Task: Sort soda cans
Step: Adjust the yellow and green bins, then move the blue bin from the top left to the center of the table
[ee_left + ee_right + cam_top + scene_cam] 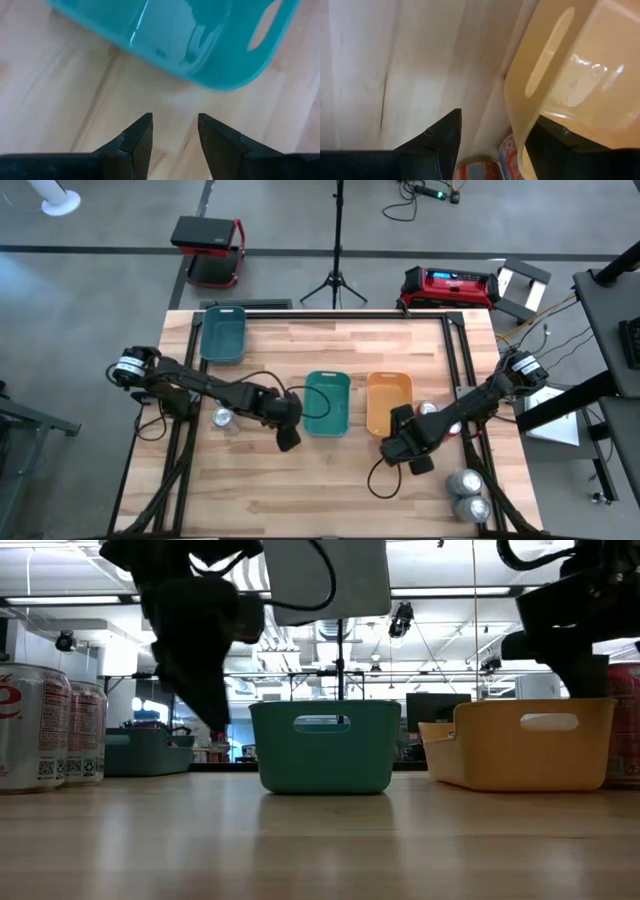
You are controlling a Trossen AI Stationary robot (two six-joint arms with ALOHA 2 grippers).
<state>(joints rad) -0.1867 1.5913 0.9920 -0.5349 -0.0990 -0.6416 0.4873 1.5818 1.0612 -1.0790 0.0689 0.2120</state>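
Red can (479, 169) betw. right end effector (492, 145) fingers, beside orange tray (570, 80).

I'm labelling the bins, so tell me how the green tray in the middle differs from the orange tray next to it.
The green tray is teal-green, while the orange tray is yellow-orange. The green one sits at the table's middle, with the left gripper just beside it; the orange one lies nearer the right arm, with the right gripper at its corner and a red can beside it. Both are rectangular, upright, with handle slots, and look empty.
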